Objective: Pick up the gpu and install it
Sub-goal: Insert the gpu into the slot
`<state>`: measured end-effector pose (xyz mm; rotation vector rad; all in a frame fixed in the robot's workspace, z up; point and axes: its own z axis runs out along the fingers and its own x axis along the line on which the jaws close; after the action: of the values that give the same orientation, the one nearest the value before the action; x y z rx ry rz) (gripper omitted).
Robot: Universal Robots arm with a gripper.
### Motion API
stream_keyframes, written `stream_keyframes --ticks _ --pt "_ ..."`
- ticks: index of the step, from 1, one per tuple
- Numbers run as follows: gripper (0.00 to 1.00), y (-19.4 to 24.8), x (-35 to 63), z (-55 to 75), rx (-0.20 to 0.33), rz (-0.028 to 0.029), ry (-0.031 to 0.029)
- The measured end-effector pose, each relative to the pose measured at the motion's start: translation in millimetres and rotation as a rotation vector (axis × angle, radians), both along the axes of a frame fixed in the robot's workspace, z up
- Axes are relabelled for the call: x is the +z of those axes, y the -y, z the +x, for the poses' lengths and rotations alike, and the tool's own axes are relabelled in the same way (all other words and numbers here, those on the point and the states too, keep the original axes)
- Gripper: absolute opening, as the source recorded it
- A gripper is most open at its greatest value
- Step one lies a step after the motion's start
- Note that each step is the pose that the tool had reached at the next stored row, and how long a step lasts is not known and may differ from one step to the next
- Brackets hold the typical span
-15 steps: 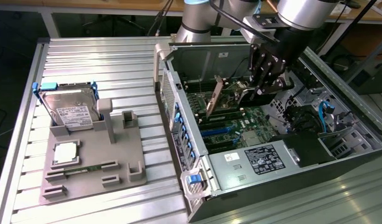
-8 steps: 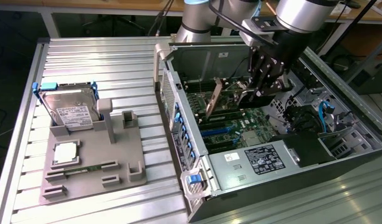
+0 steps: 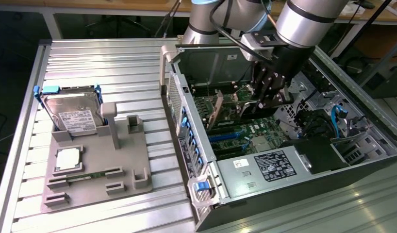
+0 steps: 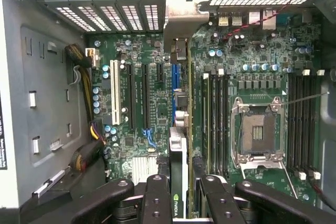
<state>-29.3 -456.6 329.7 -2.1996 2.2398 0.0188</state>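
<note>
Closest to my wrist camera, the gripper (image 4: 181, 205) has its black fingers (image 4: 157, 198) clamped on the gpu (image 4: 178, 156), one on each face. The card stands on edge between them. Below it lies the board (image 4: 142, 129), and the card runs in line with the blue slot (image 4: 175, 82). I cannot tell whether its edge is seated in the slot. The card's bracket (image 4: 184, 22) sits at the far end, short of the case's vented rear wall. The bare CPU socket (image 4: 258, 132) is just beside the card. From the exterior view, the arm reaches down into the open case (image 3: 185, 121). Well apart, to the exterior view's left, a hard drive (image 3: 72, 116) stands in a grey tray (image 3: 95, 179) on the table (image 3: 107, 58).
</note>
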Motion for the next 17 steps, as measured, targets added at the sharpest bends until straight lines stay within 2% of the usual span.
stream_keyframes --ticks 5,9,10,17 --pt "0.27 0.0 -12.0 -11.8 0.001 0.0000 0.0000" --pt "0.27 0.0 -17.4 -16.6 0.002 -0.0001 0.0001" --pt "0.27 0.0 -21.4 -18.1 0.002 -0.0002 0.0002" --pt "0.27 0.0 -32.9 -21.0 0.004 -0.0001 0.0010"
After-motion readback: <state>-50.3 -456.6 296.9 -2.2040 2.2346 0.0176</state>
